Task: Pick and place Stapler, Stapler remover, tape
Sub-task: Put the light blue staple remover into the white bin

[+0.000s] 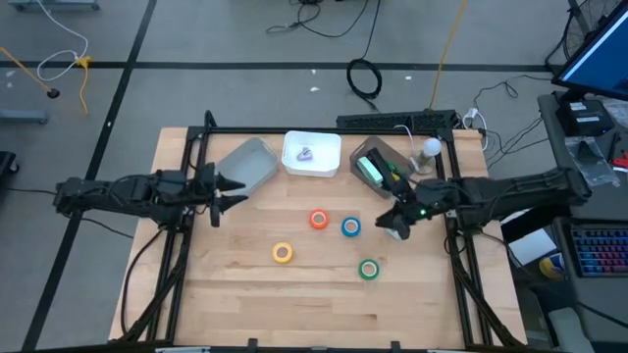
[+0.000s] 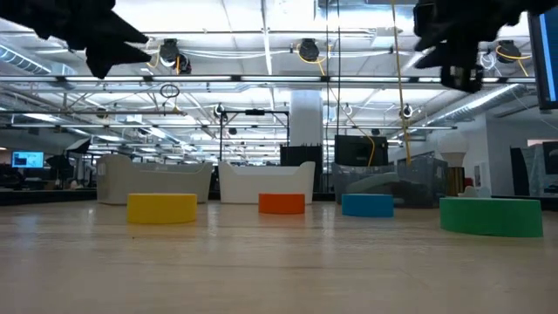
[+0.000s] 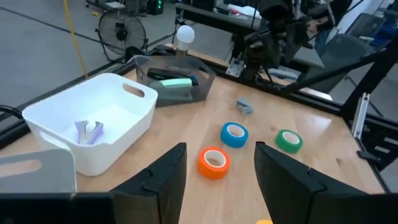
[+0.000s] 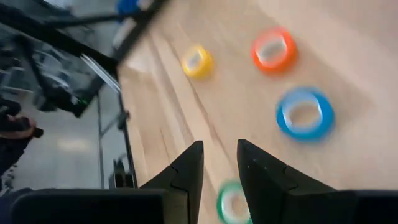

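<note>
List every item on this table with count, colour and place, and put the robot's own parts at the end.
tape rolls: four, on the bare wood mid-table; red-orange, blue, yellow, green.
white bin: one, white, at the table's far edge, middle; a small pale purple-grey object lies inside.
clear bin: one, translucent grey, left of the white bin.
dark bin: one, smoky grey, right of the white bin; a green item inside.
small grey piece: one, on the wood near the dark bin.
table: one, light wood.
left gripper: one, dark, over the table's left side, fingers apart, holding nothing.
right gripper: one, dark, near the blue roll, fingers slightly apart, empty.
</note>
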Tool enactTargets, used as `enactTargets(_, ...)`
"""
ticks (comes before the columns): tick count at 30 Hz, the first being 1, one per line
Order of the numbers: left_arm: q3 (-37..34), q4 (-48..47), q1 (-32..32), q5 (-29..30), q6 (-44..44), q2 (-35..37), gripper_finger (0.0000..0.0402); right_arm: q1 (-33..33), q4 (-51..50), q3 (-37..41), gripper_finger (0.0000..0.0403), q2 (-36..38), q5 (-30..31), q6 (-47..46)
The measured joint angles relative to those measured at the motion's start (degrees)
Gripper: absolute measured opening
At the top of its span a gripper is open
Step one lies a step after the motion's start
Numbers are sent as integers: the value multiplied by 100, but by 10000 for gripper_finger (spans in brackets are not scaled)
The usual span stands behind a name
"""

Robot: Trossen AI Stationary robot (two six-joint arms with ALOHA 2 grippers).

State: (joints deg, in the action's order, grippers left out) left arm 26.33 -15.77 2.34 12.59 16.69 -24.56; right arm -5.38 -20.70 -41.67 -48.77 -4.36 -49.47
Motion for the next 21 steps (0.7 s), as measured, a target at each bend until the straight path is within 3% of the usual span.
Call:
enactTargets(12, -918, 887, 117, 167, 166, 177, 186, -386, -3000, -426, 90, -273, -15, -2494)
enactTargets(21, -1038, 1141, 112, 303, 270, 177, 186, -269, -3275, -425, 90, -961, 9, -2743)
